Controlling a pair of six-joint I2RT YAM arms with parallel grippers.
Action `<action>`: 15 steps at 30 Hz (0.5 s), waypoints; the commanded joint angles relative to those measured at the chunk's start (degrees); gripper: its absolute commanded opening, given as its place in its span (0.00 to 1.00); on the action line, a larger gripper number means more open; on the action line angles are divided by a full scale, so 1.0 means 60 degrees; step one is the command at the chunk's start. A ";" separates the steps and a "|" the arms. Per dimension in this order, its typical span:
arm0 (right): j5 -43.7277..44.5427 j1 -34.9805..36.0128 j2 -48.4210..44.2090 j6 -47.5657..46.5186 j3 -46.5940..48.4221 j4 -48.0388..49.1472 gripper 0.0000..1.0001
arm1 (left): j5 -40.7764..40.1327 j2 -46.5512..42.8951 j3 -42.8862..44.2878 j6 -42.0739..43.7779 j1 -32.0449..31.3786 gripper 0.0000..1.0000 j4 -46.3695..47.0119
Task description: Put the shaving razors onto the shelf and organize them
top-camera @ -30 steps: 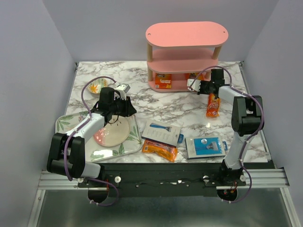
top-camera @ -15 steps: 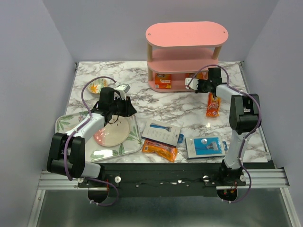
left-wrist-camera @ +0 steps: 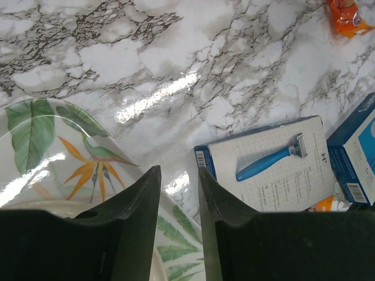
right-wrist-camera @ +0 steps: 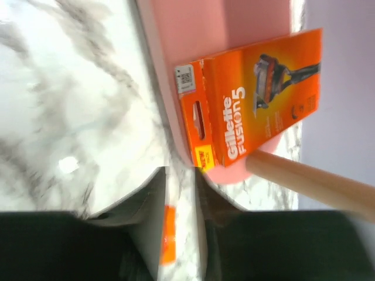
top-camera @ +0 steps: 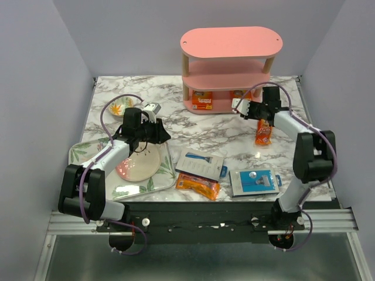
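Razors lie in two places. Two orange packs (top-camera: 202,100) sit on the bottom board of the shelf (top-camera: 231,42), one at each end. The other four are on the table (top-camera: 205,132): a third orange pack (top-camera: 263,133) in front of the shelf's right end, a fourth (top-camera: 198,185) near the front edge, and two cards (top-camera: 200,164) just beside that one. The right gripper (top-camera: 239,106) hovers just in front of the shelf's right end, its fingers parted by a narrow slit and gripping nothing. In its wrist view the right-end pack (right-wrist-camera: 258,96) lies flat on the pink board beside a wooden post (right-wrist-camera: 310,184). A strip of orange shows low in the slit, and what it is I cannot tell. The left gripper (top-camera: 157,136) hangs over the far rim of the tray (top-camera: 149,184), near the plate (top-camera: 139,164). It is likewise barely parted and empty, with marble visible between its fingers (left-wrist-camera: 140,216). From above, the boards and the right arm hide most of the right-end pack. The left wrist view cuts off the second card (left-wrist-camera: 357,146) at the right edge and clips an orange pack at the top corner. The marble in the right wrist view is blurred. The table is glossy white-and-grey marble with glare spots, enclosed by pale lilac walls (top-camera: 35,88).
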 commanded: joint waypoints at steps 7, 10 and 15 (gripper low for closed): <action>-0.1682 0.1675 -0.4444 0.3327 -0.1594 -0.4748 1.00 | 0.0933 -0.0382 0.0096 -0.0091 -0.0576 0.57 0.0288; -0.2546 0.2203 -0.3920 0.4763 -0.0908 -0.5978 1.00 | 0.1021 -0.0557 0.0111 0.0100 -0.0942 0.61 0.0068; -0.3776 0.2277 -0.2219 0.8029 0.0061 -0.5985 0.95 | 0.1212 -0.0836 0.0169 0.0436 -0.1119 0.72 -0.0559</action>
